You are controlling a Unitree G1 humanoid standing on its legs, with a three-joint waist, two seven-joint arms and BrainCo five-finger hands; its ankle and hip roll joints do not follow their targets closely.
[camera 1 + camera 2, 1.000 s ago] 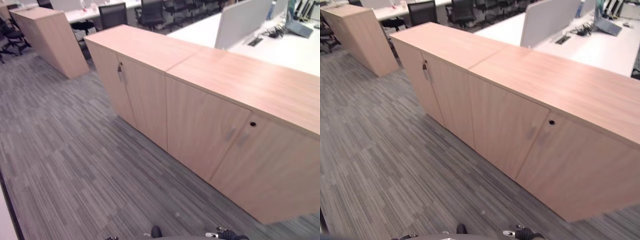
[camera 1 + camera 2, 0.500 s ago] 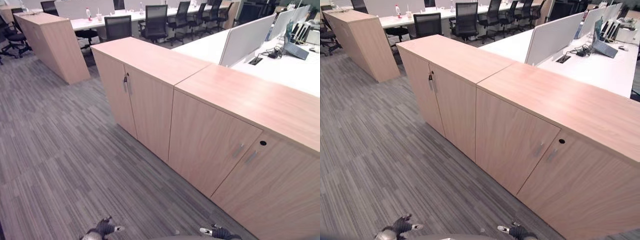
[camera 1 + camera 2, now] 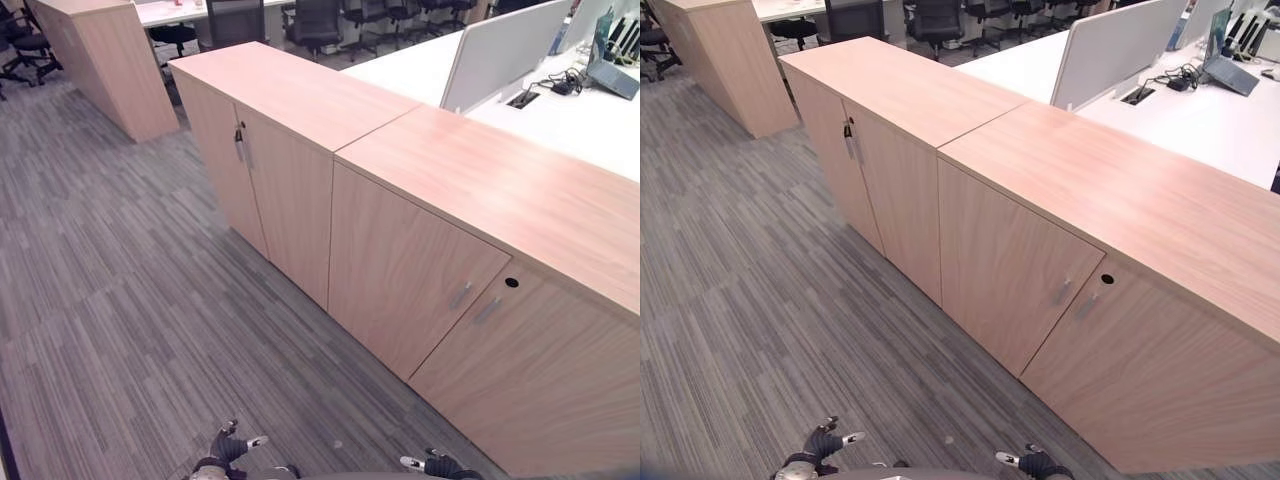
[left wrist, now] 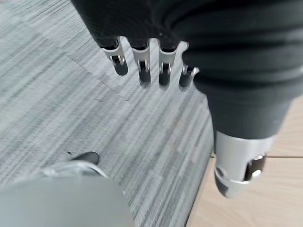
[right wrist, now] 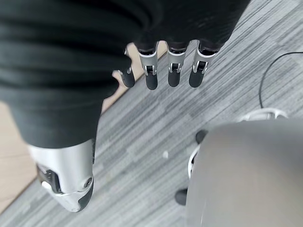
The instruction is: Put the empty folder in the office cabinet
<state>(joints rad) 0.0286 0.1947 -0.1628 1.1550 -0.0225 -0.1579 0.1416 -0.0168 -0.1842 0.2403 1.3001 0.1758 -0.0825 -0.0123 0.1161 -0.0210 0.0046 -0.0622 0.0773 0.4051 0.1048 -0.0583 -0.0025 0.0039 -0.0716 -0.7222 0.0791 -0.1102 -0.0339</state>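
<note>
A row of low light-wood office cabinets (image 3: 420,180) runs from the far left to the near right, with all doors shut. The nearer cabinet has two small metal handles (image 3: 474,300) and a keyhole (image 3: 512,282). The farther one has a key in its lock (image 3: 240,134). My left hand (image 3: 228,446) hangs low at the bottom edge over the carpet, and its fingers (image 4: 142,71) are straight and hold nothing. At the bottom right, my right hand (image 3: 436,464) has relaxed fingers (image 5: 173,71) and is also empty. Both hands are well short of the cabinet doors.
Grey striped carpet (image 3: 120,300) spreads out to the left of the cabinets. Another wooden cabinet (image 3: 110,60) stands at the back left. Black office chairs (image 3: 232,18) and white desks with a grey partition (image 3: 495,55) lie behind the cabinet row.
The camera has shifted and tilted, so the whole scene moved. My left hand has come into view at the bottom edge; the cabinet doors stay shut.
</note>
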